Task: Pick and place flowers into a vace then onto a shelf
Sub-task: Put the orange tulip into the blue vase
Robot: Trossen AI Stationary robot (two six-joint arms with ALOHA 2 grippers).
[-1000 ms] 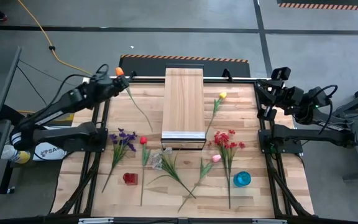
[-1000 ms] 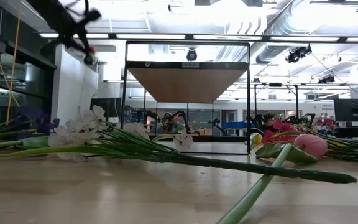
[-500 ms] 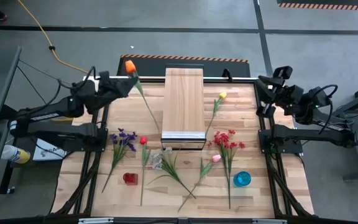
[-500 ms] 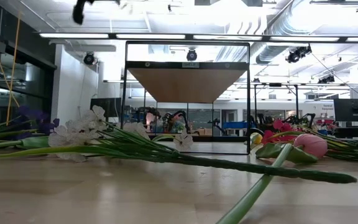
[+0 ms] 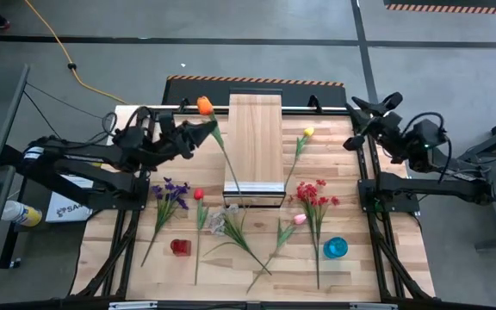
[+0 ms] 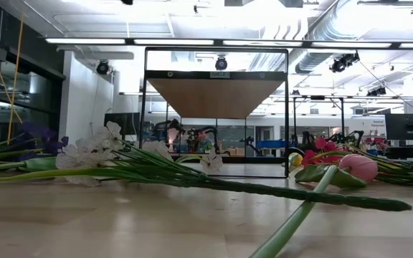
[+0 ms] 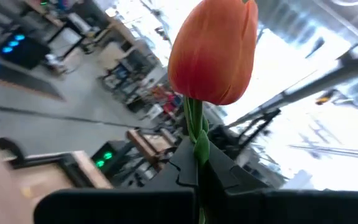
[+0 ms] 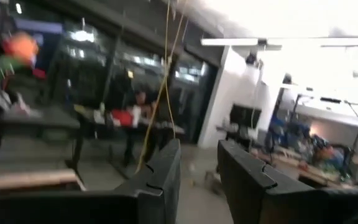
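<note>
From above, the left gripper (image 5: pixel 198 131) is clenched on the orange tulip (image 5: pixel 205 105) just beside the shelf (image 5: pixel 254 142) on the slatted table (image 5: pixel 343 181); the right gripper (image 5: pixel 357 109) waits, parted and empty. No writing is legible. Low down, flowers (image 6: pixel 156 168) lie beneath ceiling lights. The left wrist view shows the tulip (image 7: pixel 215 53) pinched.

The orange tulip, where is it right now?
Seen from above, the orange tulip is held up by the left end effector, just left of the shelf's far end.

Slatted wooden table (image 5: pixel 343 267) — the shelf (image 5: pixel 254 142), loose flowers (image 5: pixel 313 200), two small vases (image 5: pixel 335 248) lying on it.
</note>
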